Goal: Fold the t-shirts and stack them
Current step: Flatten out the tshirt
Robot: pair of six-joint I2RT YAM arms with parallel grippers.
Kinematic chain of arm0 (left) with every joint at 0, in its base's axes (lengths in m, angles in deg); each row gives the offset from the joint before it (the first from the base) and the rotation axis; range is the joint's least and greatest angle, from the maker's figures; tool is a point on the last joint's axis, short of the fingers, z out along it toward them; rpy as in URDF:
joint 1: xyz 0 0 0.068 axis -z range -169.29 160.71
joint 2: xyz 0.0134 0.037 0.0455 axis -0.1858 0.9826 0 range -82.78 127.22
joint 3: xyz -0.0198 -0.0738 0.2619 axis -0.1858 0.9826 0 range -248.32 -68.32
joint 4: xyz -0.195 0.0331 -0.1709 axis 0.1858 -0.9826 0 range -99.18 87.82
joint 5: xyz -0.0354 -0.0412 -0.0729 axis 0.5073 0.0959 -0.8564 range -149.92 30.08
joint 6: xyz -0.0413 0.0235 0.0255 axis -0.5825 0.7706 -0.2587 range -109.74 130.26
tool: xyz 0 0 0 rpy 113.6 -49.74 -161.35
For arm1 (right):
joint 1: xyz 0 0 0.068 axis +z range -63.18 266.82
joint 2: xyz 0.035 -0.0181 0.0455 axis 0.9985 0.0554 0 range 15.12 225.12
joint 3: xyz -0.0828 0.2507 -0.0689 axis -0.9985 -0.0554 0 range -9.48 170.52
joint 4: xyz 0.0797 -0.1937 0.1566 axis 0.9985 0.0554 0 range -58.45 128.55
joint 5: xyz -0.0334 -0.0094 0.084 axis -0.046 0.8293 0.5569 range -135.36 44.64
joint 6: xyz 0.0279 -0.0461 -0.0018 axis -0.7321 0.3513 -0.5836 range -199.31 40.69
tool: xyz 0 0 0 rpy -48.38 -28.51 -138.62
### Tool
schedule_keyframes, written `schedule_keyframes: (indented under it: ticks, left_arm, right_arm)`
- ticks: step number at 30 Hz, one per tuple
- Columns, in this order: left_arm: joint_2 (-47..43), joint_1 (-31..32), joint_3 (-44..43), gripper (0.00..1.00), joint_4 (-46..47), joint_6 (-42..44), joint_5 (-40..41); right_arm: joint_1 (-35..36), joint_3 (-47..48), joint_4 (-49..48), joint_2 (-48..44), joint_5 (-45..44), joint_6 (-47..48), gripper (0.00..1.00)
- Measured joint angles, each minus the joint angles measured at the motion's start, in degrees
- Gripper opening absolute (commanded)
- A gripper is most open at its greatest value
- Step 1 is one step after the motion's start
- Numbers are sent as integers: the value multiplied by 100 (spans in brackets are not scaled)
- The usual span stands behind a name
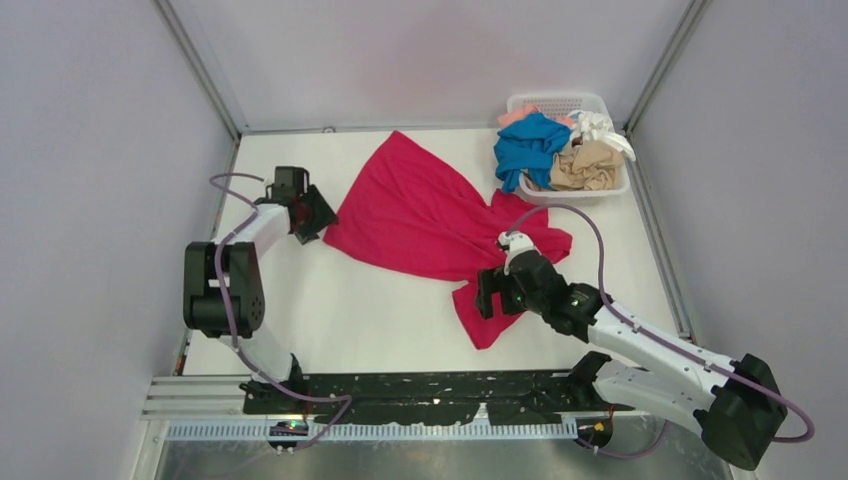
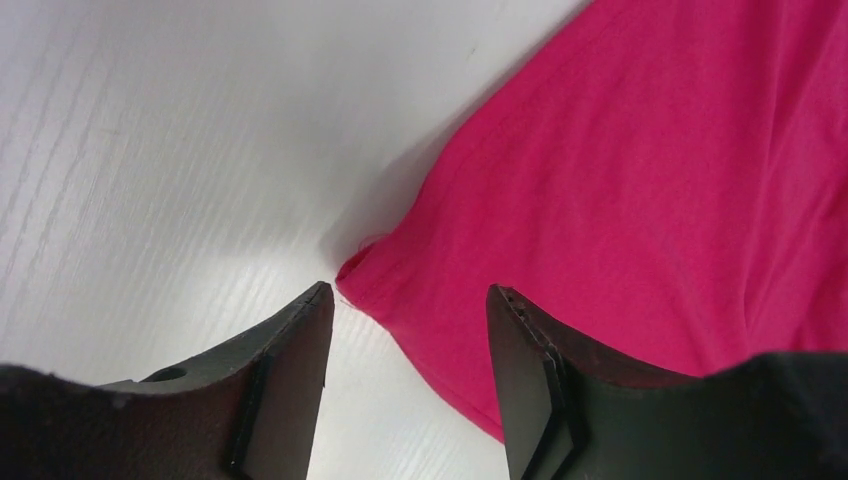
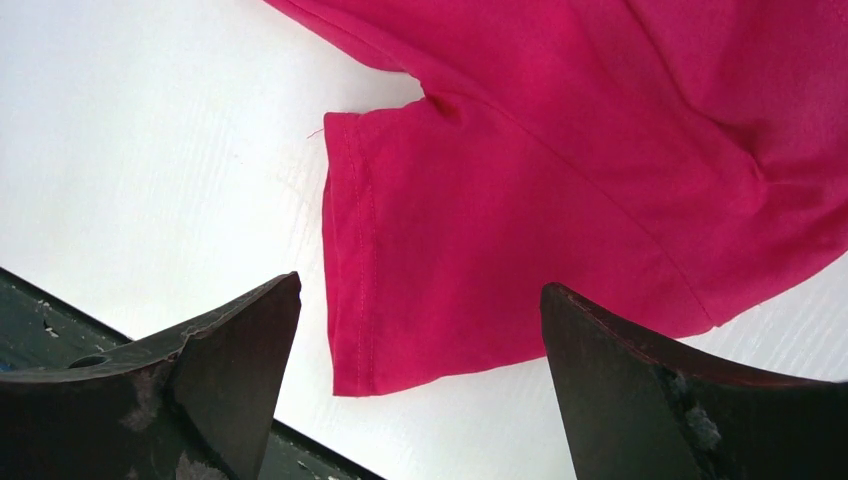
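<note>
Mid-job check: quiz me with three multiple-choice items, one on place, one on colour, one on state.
1. Where is the white basket? A) far right corner of the table B) near left corner C) centre
2. The t-shirt spread on the table is: A) blue B) tan C) magenta-red
3. The left gripper and right gripper are: A) both shut on cloth B) both open, empty C) one shut
Answers: 1A, seen in the top view; 2C, every view shows that colour; 3B, the wrist views show the right spread wide and the left about half open, gripping nothing.
</note>
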Motion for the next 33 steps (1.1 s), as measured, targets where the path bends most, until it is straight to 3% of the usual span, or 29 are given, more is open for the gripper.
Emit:
schedule_keyframes:
  ticks: [10,23,28,33]
  left_arm:
    - [575,2,-345,55,-737,-42,243]
    - [1558,107,-2138,51,-2118,101,317]
    - [1585,256,-2103,51,-2352,-407,363]
    - [1403,420,-1521,54,-2369,-1259,643]
  right_arm:
    - [39,-42,31,-2,-87,-195,95]
    - [44,-55,79,-372,-466,-173,95]
    - [44,-55,192,-581,-601,-68,95]
    - [44,-55,282,-857,-649,4,95]
